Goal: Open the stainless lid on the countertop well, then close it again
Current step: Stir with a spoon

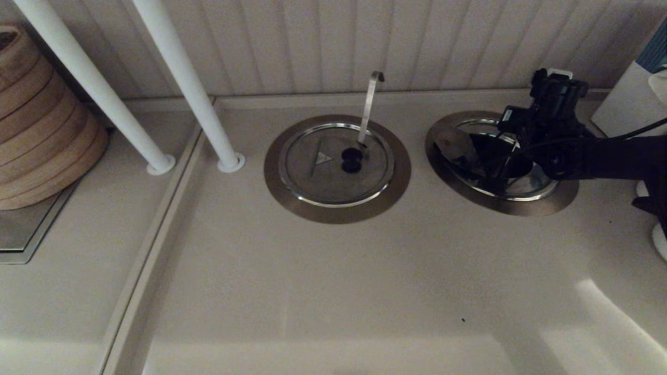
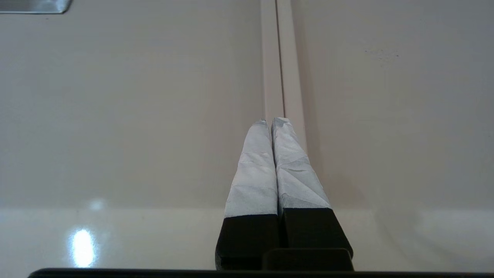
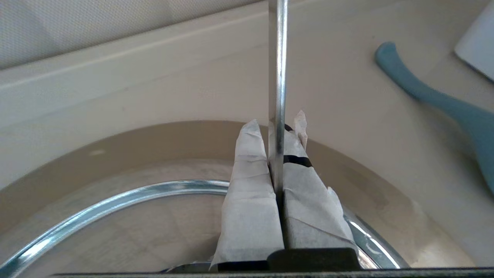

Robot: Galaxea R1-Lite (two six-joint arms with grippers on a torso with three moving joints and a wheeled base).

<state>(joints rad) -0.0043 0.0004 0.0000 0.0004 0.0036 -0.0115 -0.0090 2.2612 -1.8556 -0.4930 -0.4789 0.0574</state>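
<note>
The countertop well's brushed-steel ring (image 1: 521,205) lies at the back right. My right gripper (image 1: 503,166) hangs over it. The stainless lid (image 1: 454,146) lies flat and shut in the ring, with my dark arm mirrored in it. In the right wrist view the right gripper (image 3: 276,125) is shut on the lid's straight steel handle (image 3: 278,58), which rises between the taped fingers. The lid's flat surface (image 3: 115,231) and the ring (image 3: 115,154) lie beyond them. The knob is hidden. My left gripper (image 2: 272,120) is shut on nothing over bare counter, out of the head view.
The twin lid (image 1: 323,172) with its hook-tipped handle (image 1: 370,104) sits closed at the middle back. Two white posts (image 1: 182,78) stand left of it, and stacked bamboo steamers (image 1: 36,120) at far left. A white container (image 1: 625,99) and a blue spatula (image 3: 444,104) are at the right.
</note>
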